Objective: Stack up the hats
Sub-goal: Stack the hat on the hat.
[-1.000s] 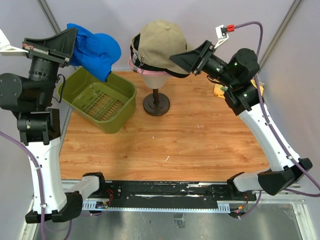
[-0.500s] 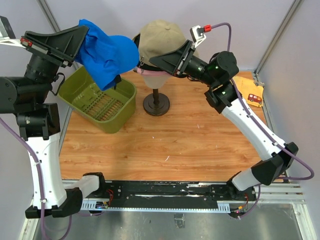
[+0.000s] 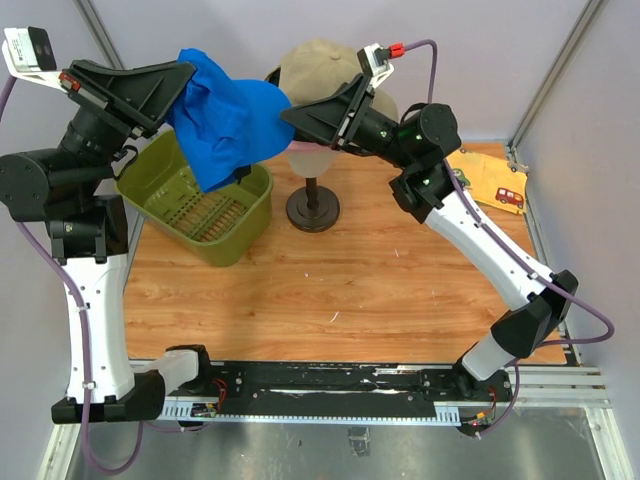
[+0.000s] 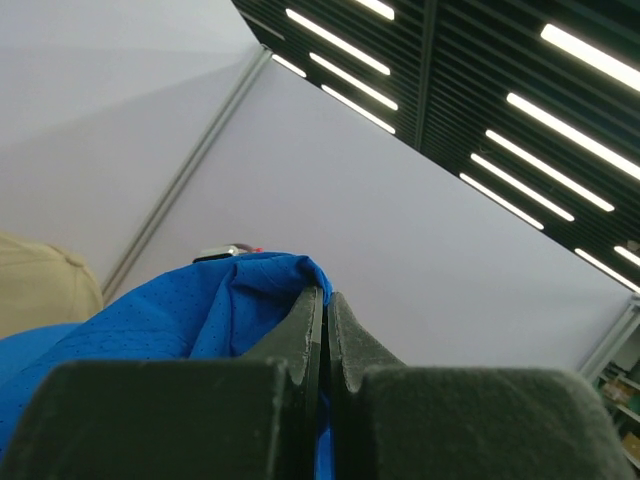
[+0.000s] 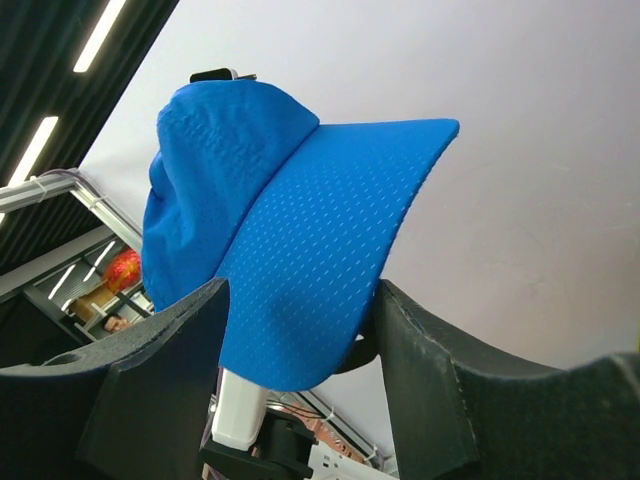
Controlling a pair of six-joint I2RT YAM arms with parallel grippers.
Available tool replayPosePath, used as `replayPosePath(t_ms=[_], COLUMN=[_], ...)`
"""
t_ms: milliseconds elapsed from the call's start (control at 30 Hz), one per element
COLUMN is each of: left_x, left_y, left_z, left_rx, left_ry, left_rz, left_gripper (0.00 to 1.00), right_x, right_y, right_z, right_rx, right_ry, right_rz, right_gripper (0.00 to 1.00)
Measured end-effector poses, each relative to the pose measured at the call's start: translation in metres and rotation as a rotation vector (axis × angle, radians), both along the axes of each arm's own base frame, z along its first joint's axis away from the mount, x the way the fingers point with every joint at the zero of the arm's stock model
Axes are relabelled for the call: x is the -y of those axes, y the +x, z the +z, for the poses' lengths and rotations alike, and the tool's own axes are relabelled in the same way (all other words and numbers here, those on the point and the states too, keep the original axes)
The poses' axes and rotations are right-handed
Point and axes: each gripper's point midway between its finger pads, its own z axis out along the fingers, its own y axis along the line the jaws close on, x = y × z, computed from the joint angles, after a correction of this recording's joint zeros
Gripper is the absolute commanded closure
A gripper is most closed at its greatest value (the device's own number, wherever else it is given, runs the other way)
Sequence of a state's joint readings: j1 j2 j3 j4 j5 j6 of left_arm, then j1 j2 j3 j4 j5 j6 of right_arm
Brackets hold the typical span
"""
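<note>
Left claw (image 4: pixel 325 335): pinched shut on blue hat (image 3: pixel 235 120) fabric. Right claw (image 5: pixel 300 292): wide, brim between jaws; centre brim before closing.

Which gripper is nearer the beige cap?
Right. The right gripper overlaps the beige cap in the top view, jaws open around the brim of the blue cap. The left gripper is off to its left, shut on the blue cap.
</note>
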State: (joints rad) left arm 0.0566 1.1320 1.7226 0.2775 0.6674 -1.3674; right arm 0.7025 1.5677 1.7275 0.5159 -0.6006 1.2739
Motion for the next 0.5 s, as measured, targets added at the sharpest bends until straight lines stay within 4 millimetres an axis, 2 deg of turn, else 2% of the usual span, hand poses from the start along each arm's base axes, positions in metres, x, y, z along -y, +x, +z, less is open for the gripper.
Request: replayPosePath(t_ms=[267, 367, 500], left_x=[0.008, 0.01, 0.011], left_y=[-0.011, -0.011, -0.007], left_z=[-0.002, -0.003, -0.006], left_rx=[0.026, 0.026, 0.015], left_ry=[0.02, 0.028, 0.031], left_rz=[-0.082, -0.101, -0.115], left_gripper=[0.99, 0.99, 1.0], right_x=[-0.013, -0.015, -0.013], right_y=[0.002, 0.002, 0.0], right_z=[0.001, 0.003, 0.007], right_rx=[-0.013, -0.014, -0.016], right_ry=[0.026, 0.039, 0.055], right_rz=[0.038, 0.048, 0.056], right_gripper=[0.41, 0.49, 0.69])
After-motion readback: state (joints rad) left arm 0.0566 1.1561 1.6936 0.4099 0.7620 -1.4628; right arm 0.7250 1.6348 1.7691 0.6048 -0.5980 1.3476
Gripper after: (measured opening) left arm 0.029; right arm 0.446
